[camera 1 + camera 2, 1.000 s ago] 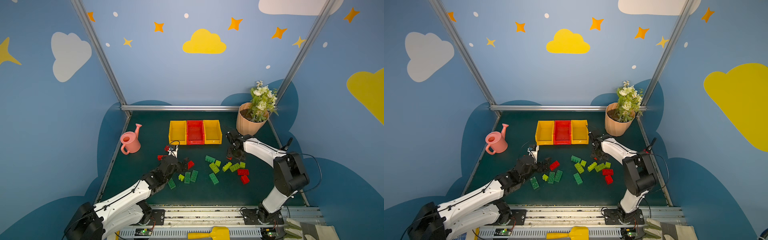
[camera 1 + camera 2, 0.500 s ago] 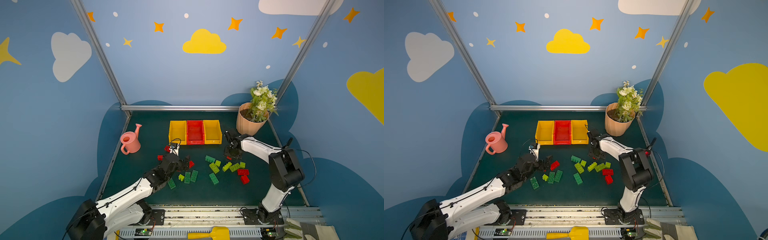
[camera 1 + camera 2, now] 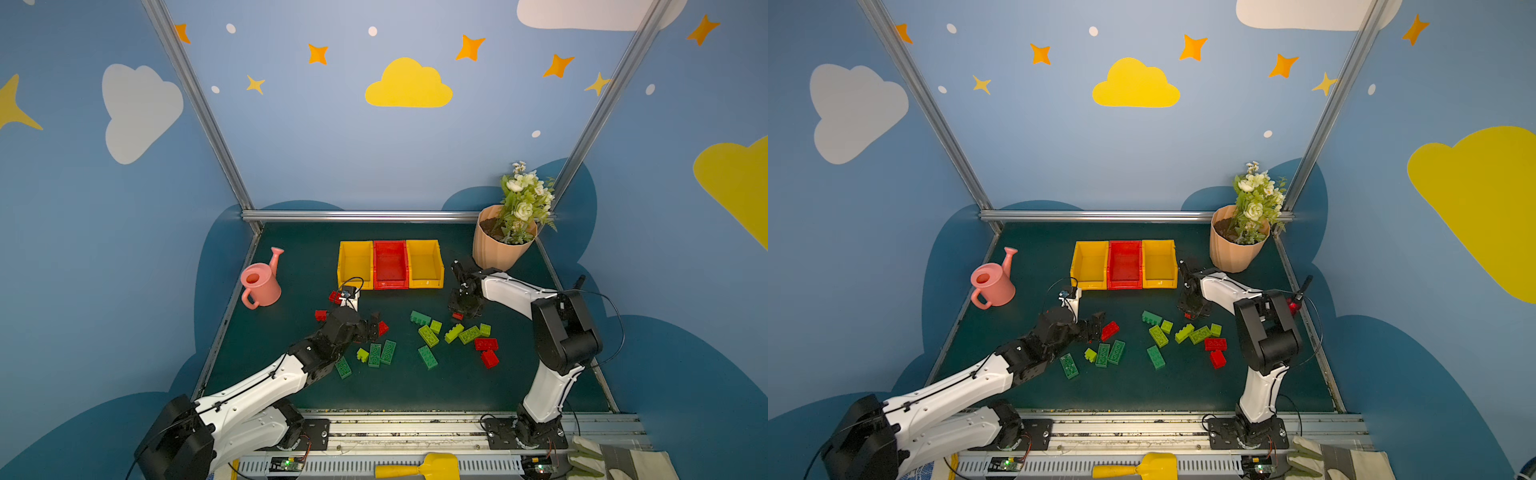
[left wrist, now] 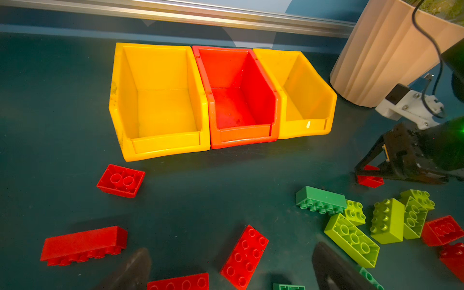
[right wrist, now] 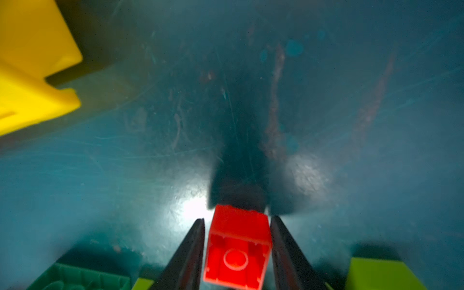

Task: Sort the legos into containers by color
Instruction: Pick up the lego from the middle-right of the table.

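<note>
Several red, dark green and lime legos lie scattered on the green mat in front of the containers: a yellow bin (image 3: 355, 264), a red bin (image 3: 390, 264) and a second yellow bin (image 3: 424, 264), all empty. My right gripper (image 5: 237, 247) is down at the mat, shut on a small red square lego (image 5: 238, 248) tipped with its hollow underside toward the camera; in a top view it (image 3: 457, 316) peeks out under the fingers. My left gripper (image 4: 232, 266) hangs open over a red two-by-four lego (image 4: 244, 256), with nothing between its fingers.
A pink watering can (image 3: 261, 282) stands at the left and a peach flower pot (image 3: 498, 249) at the back right, close behind my right arm. Lime and dark green bricks (image 3: 428, 336) cluster just in front of the right gripper. A yellow shovel (image 3: 419, 469) lies off the mat's front.
The right gripper's jaws have closed in on the small red lego, and it has sunk slightly toward the mat. The left gripper has crept a little right toward the red two-by-four.
</note>
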`<state>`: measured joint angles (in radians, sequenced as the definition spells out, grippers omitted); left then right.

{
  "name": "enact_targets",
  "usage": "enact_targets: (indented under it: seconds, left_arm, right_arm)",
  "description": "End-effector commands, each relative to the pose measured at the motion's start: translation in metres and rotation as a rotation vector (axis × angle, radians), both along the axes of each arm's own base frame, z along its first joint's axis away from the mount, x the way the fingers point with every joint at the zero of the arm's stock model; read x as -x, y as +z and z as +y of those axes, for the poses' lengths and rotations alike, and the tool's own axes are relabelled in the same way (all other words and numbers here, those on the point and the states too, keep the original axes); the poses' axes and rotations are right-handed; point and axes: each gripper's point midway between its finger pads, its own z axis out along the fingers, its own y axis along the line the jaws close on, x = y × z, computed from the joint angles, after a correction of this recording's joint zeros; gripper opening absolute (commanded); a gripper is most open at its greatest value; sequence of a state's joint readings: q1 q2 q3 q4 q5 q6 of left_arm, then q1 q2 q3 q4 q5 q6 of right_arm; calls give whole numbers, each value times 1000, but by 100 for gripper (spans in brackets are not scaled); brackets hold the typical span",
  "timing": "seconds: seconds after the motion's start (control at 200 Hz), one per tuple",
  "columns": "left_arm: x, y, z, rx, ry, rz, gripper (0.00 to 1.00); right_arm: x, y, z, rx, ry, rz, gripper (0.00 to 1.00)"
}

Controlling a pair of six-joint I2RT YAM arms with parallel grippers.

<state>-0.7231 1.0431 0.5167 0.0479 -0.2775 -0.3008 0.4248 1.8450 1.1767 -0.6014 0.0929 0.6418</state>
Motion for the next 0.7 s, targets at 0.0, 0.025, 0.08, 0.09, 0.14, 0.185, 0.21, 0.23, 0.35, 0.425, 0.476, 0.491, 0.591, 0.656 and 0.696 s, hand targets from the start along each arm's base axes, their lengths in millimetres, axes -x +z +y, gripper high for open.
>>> enact_targets:
  seconds: [0.0,0.025,0.08,0.09,0.14,0.185,0.21,0.23,0.35,0.425,0.476,0.491,0.591,0.656,0.696]
  left_arm:
    - [-5,11,-5,16,5,-13,100]
    - [-6,11,-5,14,6,-10,100]
    - [-7,11,-6,14,6,-9,100]
    - [-7,10,-6,13,5,-7,100]
    - [-7,10,-6,13,6,-7,100]
    - [-8,10,-7,12,6,-6,100]
    - [-8,11,-7,12,5,-7,100]
    - [-8,10,-7,11,6,-6,100]
    - [-9,13,-8,16,5,-15,100]
    - [-11,14,-9,15,3,-22,100]
    - [-11,14,-10,12,2,-23,100]
    - [-12,14,-10,11,4,-25,100]
    - [-14,13,-6,1,34,-18,100]
    - [-15,12,-5,1,40,-16,100]
    - [-15,11,-6,7,39,-14,100]
  right_arm:
    - [-3,-4,2,2,21,13,41]
    - [-3,-4,2,4,21,14,40]
    - [-3,-4,1,10,25,15,38]
    - [-4,-3,2,10,26,14,38]
    - [-5,-2,1,13,28,13,37]
    - [-5,-1,2,17,34,17,35]
    - [-5,1,2,19,39,18,33]
    - [-6,4,3,20,44,15,33]
    - [-12,29,16,29,99,-23,32]
    - [-22,49,27,16,130,-56,32]
    - [-30,62,35,-6,142,-78,32]
    - [-34,66,38,-15,145,-86,32]
    - [-54,86,53,-64,159,-128,32]
    - [-67,95,63,-84,170,-148,32]
    - [-76,99,70,-99,182,-157,32]
